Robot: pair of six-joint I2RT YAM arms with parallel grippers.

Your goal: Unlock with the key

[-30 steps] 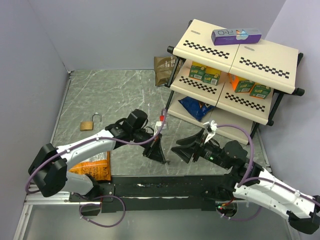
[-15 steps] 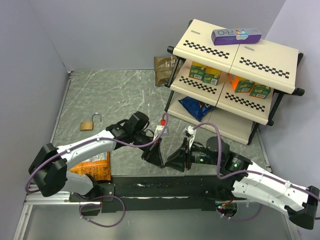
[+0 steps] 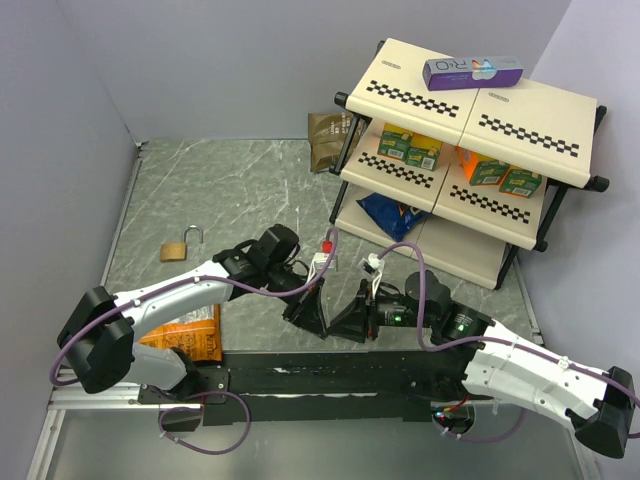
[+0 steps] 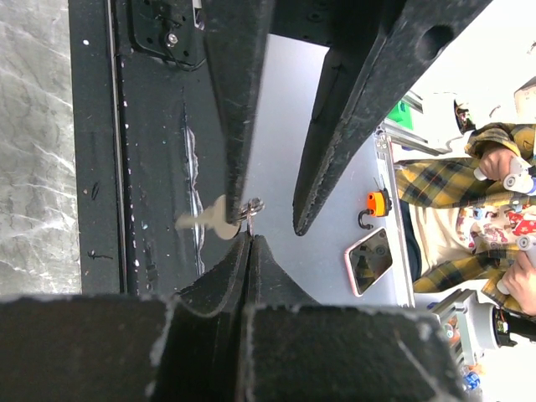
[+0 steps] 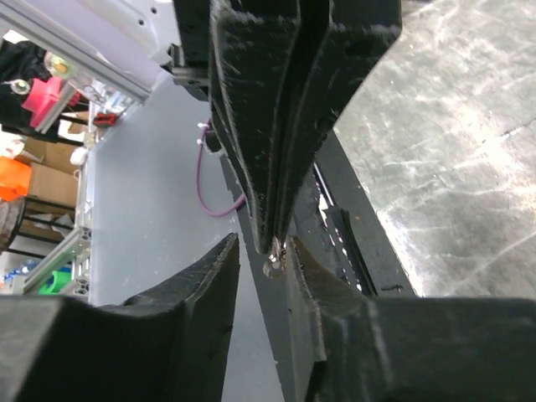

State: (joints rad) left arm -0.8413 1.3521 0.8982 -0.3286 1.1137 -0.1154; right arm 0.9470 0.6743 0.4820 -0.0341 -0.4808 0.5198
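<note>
The brass padlock (image 3: 180,247) lies on the marble table at the left, far from both arms. My left gripper (image 3: 321,324) (image 4: 249,237) is shut on the thin wire ring of the small silvery key (image 4: 205,223), which hangs just past its tips over the black base strip. My right gripper (image 3: 346,320) (image 5: 264,244) faces it tip to tip. Its jaws straddle the left fingertips and the ring. One right finger (image 5: 311,280) is against the key, the other (image 5: 213,280) stands off with a gap.
A three-tier checkered shelf rack (image 3: 565,150) stands at the back right with green and orange boxes, a blue bag and a purple box (image 3: 472,72) on top. An orange snack bag (image 3: 190,335) lies by the left arm's base. A brown packet (image 3: 325,140) leans at the back.
My right arm has swung left to meet the left gripper, and its jaws have narrowed around the ring. The left arm has barely moved and still holds the ring.
</note>
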